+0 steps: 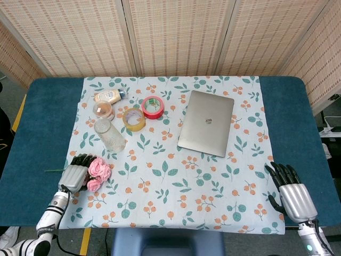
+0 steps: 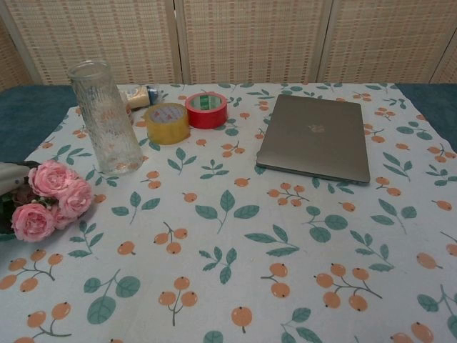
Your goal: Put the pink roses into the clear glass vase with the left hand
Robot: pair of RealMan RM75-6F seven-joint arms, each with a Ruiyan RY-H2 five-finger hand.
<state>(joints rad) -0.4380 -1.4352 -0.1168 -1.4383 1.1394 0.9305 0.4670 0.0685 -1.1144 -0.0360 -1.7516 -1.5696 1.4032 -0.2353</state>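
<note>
The pink roses (image 1: 99,174) lie on the flowered cloth near the front left corner, also seen as the bunch (image 2: 52,201) in the chest view. My left hand (image 1: 76,172) is partly closed over their leaves and stems, its fingers bent and touching the blooms; only a sliver of this hand (image 2: 11,169) shows in the chest view. Whether any stem is gripped is hidden under the palm. The clear glass vase (image 1: 109,135) stands upright just behind the roses, tall and ribbed (image 2: 107,118). My right hand (image 1: 291,195) rests open at the front right.
Behind the vase are a yellow tape roll (image 1: 134,119), a red tape roll (image 1: 153,106), a small jar (image 1: 103,110) and a lying bottle (image 1: 109,96). A closed laptop (image 1: 206,122) lies right of centre. The blue table (image 1: 50,128) borders the cloth.
</note>
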